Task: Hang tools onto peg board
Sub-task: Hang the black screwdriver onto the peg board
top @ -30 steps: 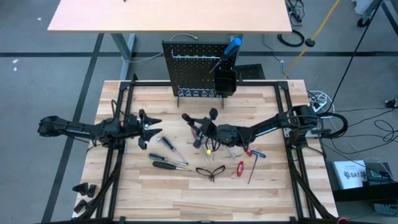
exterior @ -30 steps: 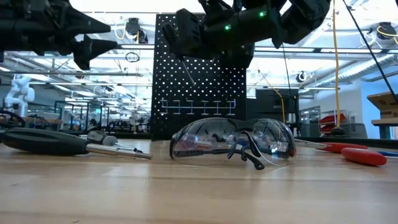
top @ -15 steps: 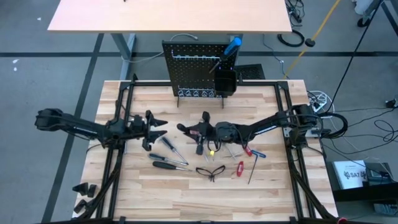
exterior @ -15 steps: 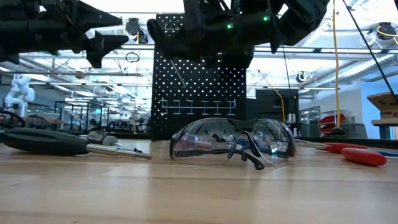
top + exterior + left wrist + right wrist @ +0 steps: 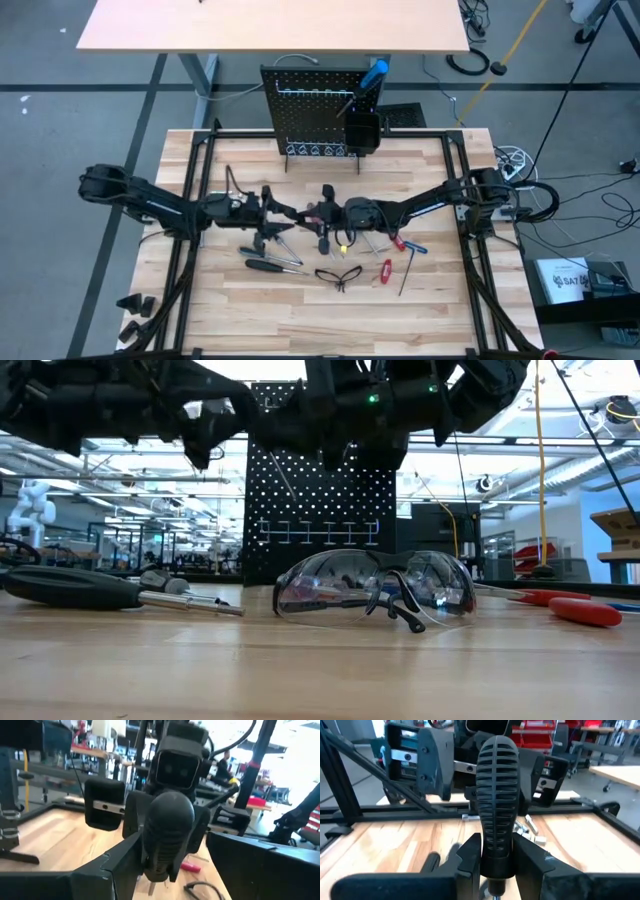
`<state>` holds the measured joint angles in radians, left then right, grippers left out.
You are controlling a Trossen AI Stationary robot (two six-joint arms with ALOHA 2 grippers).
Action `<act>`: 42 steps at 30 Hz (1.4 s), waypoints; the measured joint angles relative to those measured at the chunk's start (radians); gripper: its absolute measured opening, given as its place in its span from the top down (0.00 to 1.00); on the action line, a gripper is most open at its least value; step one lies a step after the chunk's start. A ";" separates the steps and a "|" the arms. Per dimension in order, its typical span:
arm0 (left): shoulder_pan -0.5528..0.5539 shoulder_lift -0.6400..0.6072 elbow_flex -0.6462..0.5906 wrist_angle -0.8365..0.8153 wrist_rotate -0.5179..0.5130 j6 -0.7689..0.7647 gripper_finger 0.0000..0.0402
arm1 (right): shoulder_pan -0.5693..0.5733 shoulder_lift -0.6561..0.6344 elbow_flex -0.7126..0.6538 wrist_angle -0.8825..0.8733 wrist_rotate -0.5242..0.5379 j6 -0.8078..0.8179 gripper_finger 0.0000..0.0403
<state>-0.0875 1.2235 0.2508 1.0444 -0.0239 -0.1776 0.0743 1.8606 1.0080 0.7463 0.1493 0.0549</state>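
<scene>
Glasses (image 5: 339, 274) lie before the peg board (image 5: 314, 124), well apart.

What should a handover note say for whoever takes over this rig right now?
Right gripper: shut on a black-handled screwdriver, held above mid-table.
Left gripper: open, facing it, fingers either side of that handle; not gripping.
Peg board: upright at the table's far edge; a blue-handled tool already sits at its bin.
Still on the table: glasses, another black screwdriver, red-handled tools.
Left: complete the handoff, hang this screwdriver, then the rest.
</scene>
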 joint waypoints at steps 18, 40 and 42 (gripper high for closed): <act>0.001 0.099 0.052 0.015 0.011 0.010 0.65 | 0.008 0.001 0.000 -0.060 -0.006 -0.006 0.81; 0.017 0.099 0.052 -0.055 -0.004 0.024 0.70 | -0.007 0.002 0.016 -0.125 -0.100 0.065 0.36; 0.020 0.099 0.052 -0.064 -0.004 0.021 0.70 | -0.012 0.002 0.055 -0.217 -0.137 0.077 0.36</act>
<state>-0.0680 1.3224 0.3025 0.9804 -0.0280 -0.1565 0.0623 1.8622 1.0630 0.5292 0.0122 0.1314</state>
